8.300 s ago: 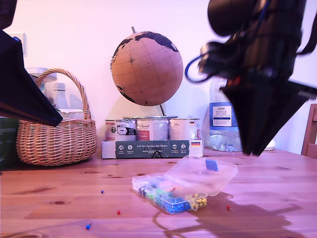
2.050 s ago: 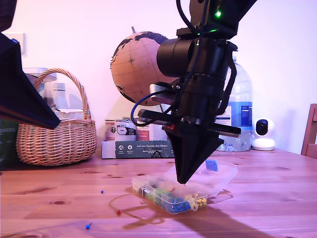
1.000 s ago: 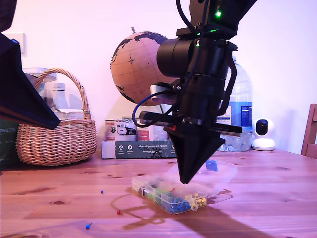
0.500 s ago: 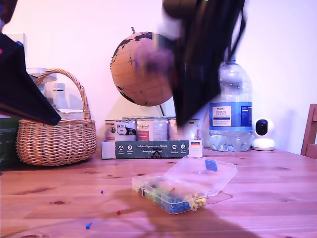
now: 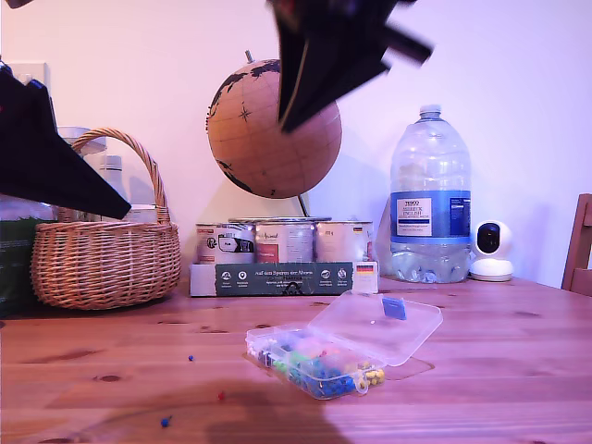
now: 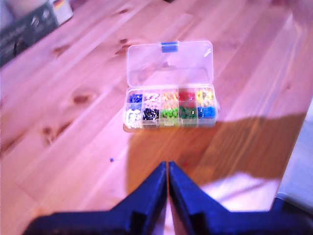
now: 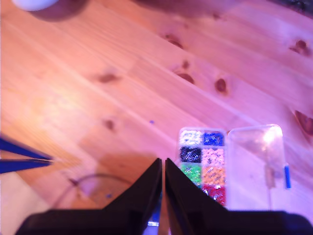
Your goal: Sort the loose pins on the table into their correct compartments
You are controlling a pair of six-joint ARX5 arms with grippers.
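Nearest, three loose pins [image 5: 166,422] lie on the counter [image 5: 499,370] toward the exterior view's left, the open compartment box [image 5: 319,361] mid-counter, while my first end effector [image 6: 167,169] and second end effector [image 7: 163,166] hover clenched, empty

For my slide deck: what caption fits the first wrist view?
Closed tool hovering above the open pin box on the pine table.

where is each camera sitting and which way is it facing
Exterior view: low at table height, facing the wall; clear pin box, globe, two dark arms overhead.
First wrist view: high, looking down at the pin box; my first gripper closed.
Second wrist view: high, looking down at the pin box; my second gripper closed.
All share the box.
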